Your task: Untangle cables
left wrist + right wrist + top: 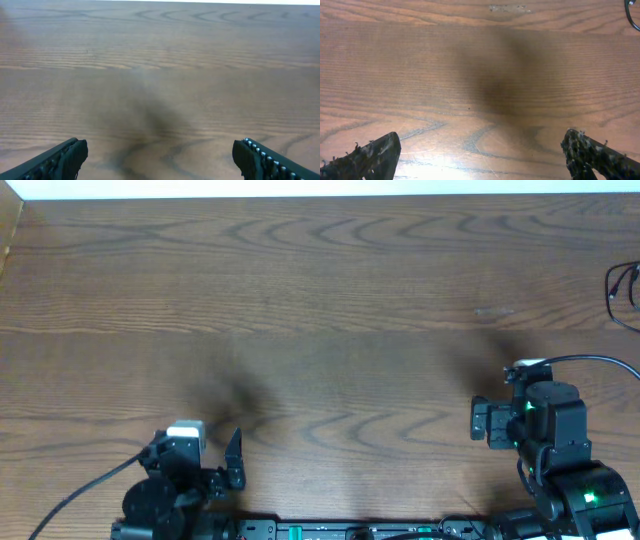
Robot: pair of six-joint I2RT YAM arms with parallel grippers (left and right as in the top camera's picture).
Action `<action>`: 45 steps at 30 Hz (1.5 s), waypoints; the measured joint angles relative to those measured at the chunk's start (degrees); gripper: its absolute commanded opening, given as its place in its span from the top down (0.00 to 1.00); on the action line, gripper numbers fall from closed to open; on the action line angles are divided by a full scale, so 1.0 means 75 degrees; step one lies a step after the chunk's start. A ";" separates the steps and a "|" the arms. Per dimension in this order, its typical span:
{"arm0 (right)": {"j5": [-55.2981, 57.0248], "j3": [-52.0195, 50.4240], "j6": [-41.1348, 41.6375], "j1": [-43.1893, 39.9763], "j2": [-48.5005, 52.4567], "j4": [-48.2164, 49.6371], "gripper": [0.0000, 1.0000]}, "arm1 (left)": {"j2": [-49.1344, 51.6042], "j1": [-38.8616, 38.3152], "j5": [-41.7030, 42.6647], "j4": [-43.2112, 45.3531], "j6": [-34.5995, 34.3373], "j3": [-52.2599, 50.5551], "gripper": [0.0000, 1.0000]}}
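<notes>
left claw and right claw both gape wide and empty, and the black cable sits far ahead-right of the right one, so a stretched grab might just shove it away.

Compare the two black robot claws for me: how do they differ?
The black left gripper has clean ribbed fingers; the black right gripper has frayed, scuffed fingers. The right arm shows green lights; the left arm shows none. Both are open, empty, above the brown wooden table.
</notes>
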 measured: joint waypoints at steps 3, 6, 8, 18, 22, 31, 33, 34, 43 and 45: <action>0.0003 0.0000 -0.0003 0.0000 0.0000 -0.0003 0.01 | -0.0484 0.0023 0.0000 -0.0192 0.0000 0.0000 0.02; 0.0000 0.0000 -0.0003 0.0000 0.0000 -0.0003 0.01 | -0.0557 0.0079 0.0000 -0.0242 0.0000 -0.0003 0.02; 0.0000 0.0000 -0.0003 0.0000 0.0000 -0.0006 0.01 | -0.0557 0.0108 0.0000 -0.0338 0.0003 -0.0006 0.02; 0.0000 0.0000 -0.0003 0.0000 0.0000 -0.0006 0.01 | -0.0557 0.0108 0.0000 -0.0350 0.0000 -0.0015 0.02; 0.0000 0.0000 -0.0003 0.0000 0.0000 -0.0006 0.01 | -0.0557 0.0131 -0.0029 -0.0335 0.0000 -0.0015 0.02; 0.0003 0.0003 0.0000 0.0000 0.0000 -0.0003 0.01 | -0.0557 0.0221 -0.0146 -0.0067 0.0000 -0.0259 0.02; 0.0003 0.0000 -0.0003 0.0000 0.0000 -0.0006 0.01 | -0.0557 0.0245 -0.0146 0.0087 0.0000 -0.0382 0.02; 0.0003 0.0000 0.0000 0.0000 0.0000 -0.0006 0.01 | -0.0557 0.0245 -0.0146 0.0184 0.0000 -0.0455 0.02; 0.0000 0.0000 0.0000 0.0000 0.0000 -0.0006 0.01 | -0.0557 0.0251 -0.0149 0.0906 0.0000 -0.1029 0.02; 0.0000 0.0000 -0.0003 0.0000 0.0000 -0.0006 0.01 | -0.0557 0.0251 -0.0149 0.1105 0.0000 -0.1177 0.02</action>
